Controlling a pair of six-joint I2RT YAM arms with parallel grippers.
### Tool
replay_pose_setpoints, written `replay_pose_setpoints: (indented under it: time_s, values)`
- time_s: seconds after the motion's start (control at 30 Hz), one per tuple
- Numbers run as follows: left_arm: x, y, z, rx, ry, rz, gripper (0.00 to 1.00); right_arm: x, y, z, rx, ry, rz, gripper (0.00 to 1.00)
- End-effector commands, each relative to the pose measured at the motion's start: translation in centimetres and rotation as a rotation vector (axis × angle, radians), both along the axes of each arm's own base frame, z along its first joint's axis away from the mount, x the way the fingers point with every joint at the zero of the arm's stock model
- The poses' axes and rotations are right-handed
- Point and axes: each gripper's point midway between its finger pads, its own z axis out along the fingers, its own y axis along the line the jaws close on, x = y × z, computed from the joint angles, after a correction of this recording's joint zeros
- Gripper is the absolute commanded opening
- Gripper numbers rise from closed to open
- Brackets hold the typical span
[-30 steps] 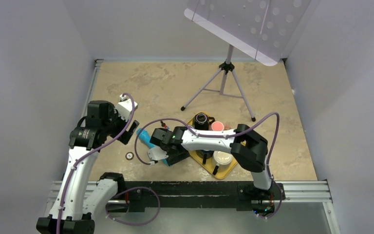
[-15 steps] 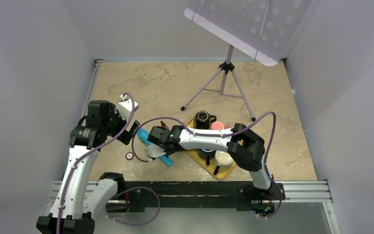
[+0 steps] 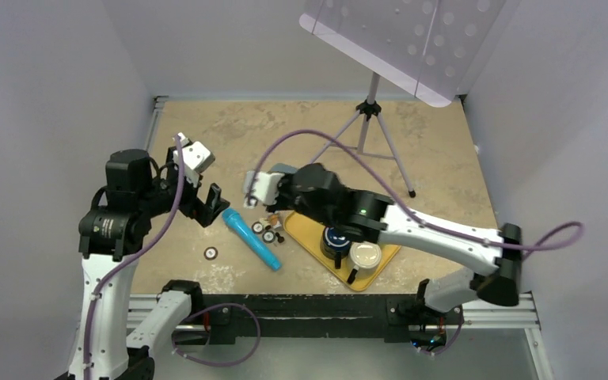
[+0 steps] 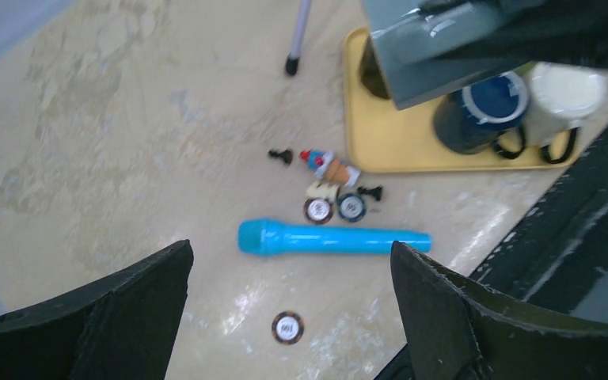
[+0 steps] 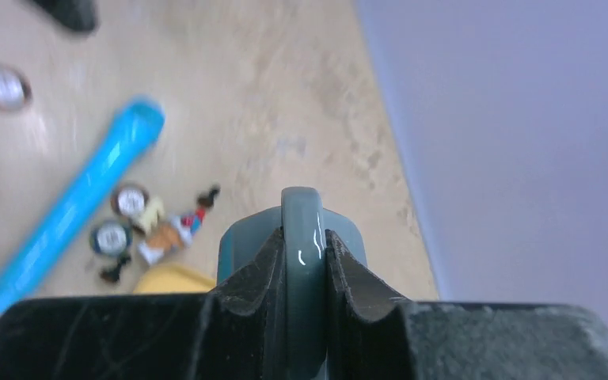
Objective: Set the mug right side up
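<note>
Right tool: clamped on the handle of the grey-blue glazed mug; now high over the far left corner of the flat yellow tray, a second ago low over the mottled beige bench just left of that tray.
Mug: in the air, clear of the tray; no telling from these views which way its mouth faces.
Left tool: spread wide, holding nothing, hovering well left of the tray.
Meaning for the task: lift apparently done; turning and setting down likely yet to come.
Edges: at the tray's near end, a dark blue mug and a cream mug side by side; just left of the tray, small round chips and a toy figure; further left, a long bright blue cylinder.
Open room: bare bench beyond the tray's far left side, short of the grey tripod legs; probably the safest spot to rotate and lower.
</note>
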Motion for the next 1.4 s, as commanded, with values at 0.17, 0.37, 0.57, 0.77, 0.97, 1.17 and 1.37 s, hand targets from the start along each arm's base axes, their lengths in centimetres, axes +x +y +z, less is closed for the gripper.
replay_pose_setpoints:
  time_s: [0.17, 0.37, 0.57, 0.77, 0.97, 1.17, 1.37]
  values:
    - [-6.3, -7.3, 10.6, -0.356, -0.129, -0.436, 0.94, -6.3, -3.0, 19.7, 1.091, 0.178, 0.214, 0.00]
    - [-6.5, -9.0, 13.4, -0.495, -0.132, -0.528, 0.91, -8.9, -2.0, 21.5, 1.204, 0.298, 0.362, 0.00]
    - [-6.4, -9.5, 11.8, -0.501, -0.050, -0.541, 0.82, -9.8, -0.9, 22.7, 1.228, 0.335, 0.442, 0.00]
    - [-6.7, -9.5, 9.1, -0.478, 0.048, -0.540, 0.66, -9.4, -0.3, 23.1, 1.240, 0.322, 0.440, 0.00]
    - [-7.5, -9.4, 8.5, -0.471, 0.073, -0.554, 0.64, -8.7, -0.6, 23.2, 1.249, 0.294, 0.410, 0.00]
    - [-8.2, -10.3, 9.3, -0.579, 0.146, -0.627, 0.10, -8.6, 0.3, 23.0, 1.254, 0.314, 0.430, 0.00]
    - [-4.8, -8.5, 7.5, -0.435, 0.069, -0.389, 0.00, -5.1, 1.7, 19.5, 1.165, 0.414, 0.295, 0.16]
